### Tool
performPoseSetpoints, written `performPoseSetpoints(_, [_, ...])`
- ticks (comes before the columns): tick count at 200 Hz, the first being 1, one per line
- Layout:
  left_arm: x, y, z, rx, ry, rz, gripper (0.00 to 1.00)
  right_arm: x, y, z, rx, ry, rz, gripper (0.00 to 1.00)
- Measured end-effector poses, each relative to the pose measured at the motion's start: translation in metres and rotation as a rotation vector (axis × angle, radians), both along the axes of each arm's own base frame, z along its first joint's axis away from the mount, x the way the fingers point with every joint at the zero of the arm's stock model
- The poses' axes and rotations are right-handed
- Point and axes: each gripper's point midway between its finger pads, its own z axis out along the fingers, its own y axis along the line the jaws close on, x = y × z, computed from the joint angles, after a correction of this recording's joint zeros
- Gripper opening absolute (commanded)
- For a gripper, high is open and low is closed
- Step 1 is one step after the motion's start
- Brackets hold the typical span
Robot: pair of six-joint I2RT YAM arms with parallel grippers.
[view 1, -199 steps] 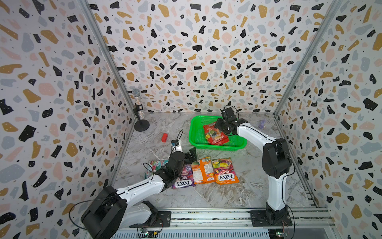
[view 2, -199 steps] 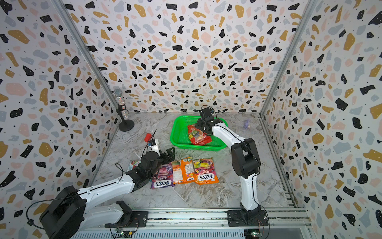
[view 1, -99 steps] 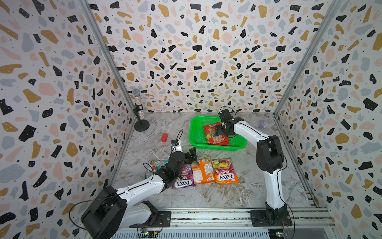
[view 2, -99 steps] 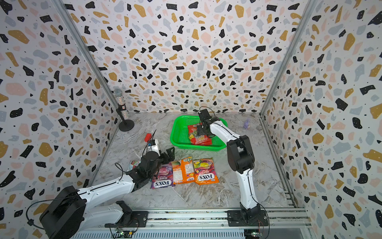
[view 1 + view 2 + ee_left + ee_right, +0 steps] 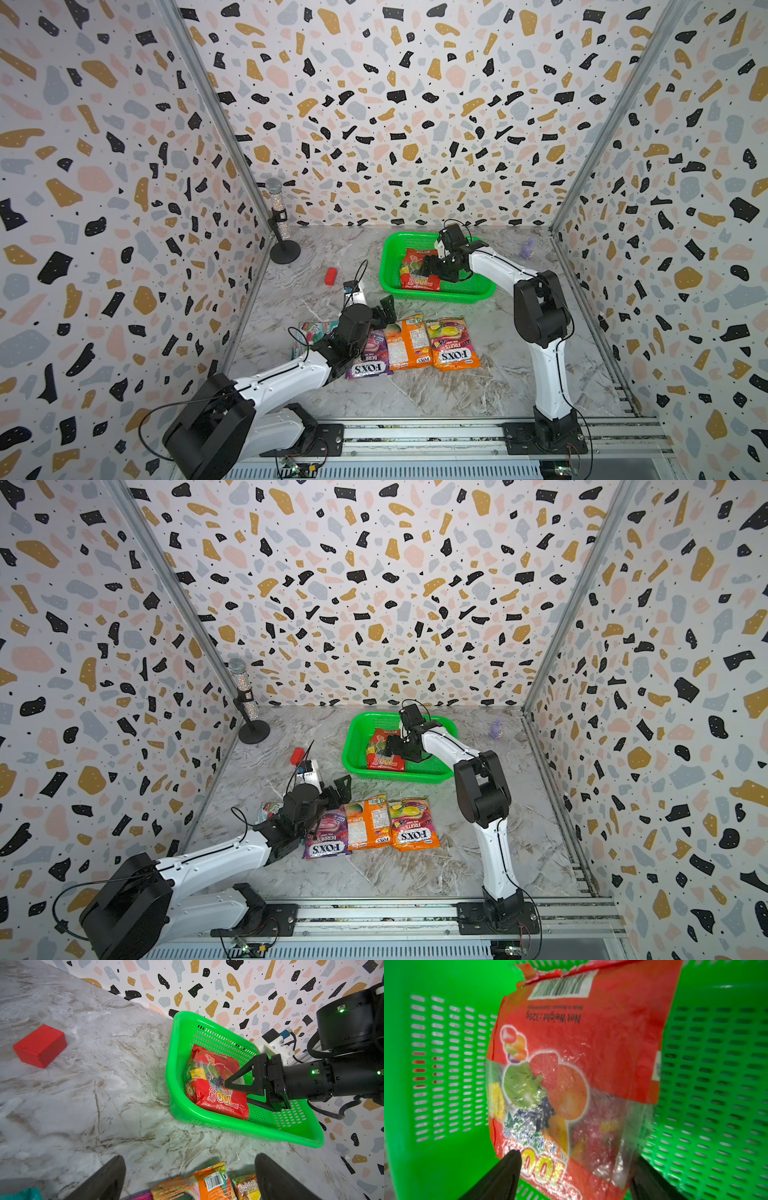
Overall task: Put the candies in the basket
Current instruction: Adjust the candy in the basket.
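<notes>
Evidently the first drop-off is about done. In both top views the red bag (image 5: 417,284) lies inside the basket (image 5: 432,296). The right pincer (image 5: 432,266) sits low over it, its arm bent high at the elbow and reaching in over the rim. The teal bag (image 5: 313,330), purple bag (image 5: 371,361), orange bag (image 5: 405,345) and orange-yellow bag (image 5: 453,347) sit in a row on the table (image 5: 457,395). The left pincer (image 5: 384,309) hovers over the purple bag's far end.

The left wrist view shows the right pincer (image 5: 236,1093) spread and gripping nothing, and the left pincer (image 5: 190,1158) gaping and empty.

The right wrist view has the red bag (image 5: 571,1064) between parted fingers (image 5: 508,1172).

Next, I'd judge: lift clear of the rim, then fetch the orange-yellow bag.
</notes>
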Motion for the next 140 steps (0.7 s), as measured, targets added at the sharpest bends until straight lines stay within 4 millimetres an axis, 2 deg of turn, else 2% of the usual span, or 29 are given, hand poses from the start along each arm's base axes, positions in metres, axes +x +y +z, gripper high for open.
performPoseSetpoints(43, [0.0, 0.001, 0.0, -0.005, 0.003, 0.007, 1.0, 0.008, -0.017, 0.0, -0.09, -0.031, -0.04, 0.83])
performPoseSetpoints(61, [0.001, 0.007, -0.001, -0.006, 0.008, 0.044, 1.0, 0.011, -0.023, 0.002, -0.102, -0.032, -0.055, 0.83])
performPoseSetpoints(93, [-0.002, 0.039, -0.005, 0.0, 0.035, 0.214, 1.0, 0.02, -0.017, 0.01, -0.056, -0.045, -0.066, 0.81])
performPoseSetpoints(118, [-0.011, 0.068, -0.005, -0.029, 0.023, 0.356, 1.0, 0.02, -0.005, 0.006, -0.019, -0.031, -0.053, 0.81])
performPoseSetpoints(140, [-0.017, 0.083, -0.012, -0.032, 0.027, 0.425, 1.0, 0.023, 0.007, 0.001, 0.008, -0.02, -0.034, 0.79])
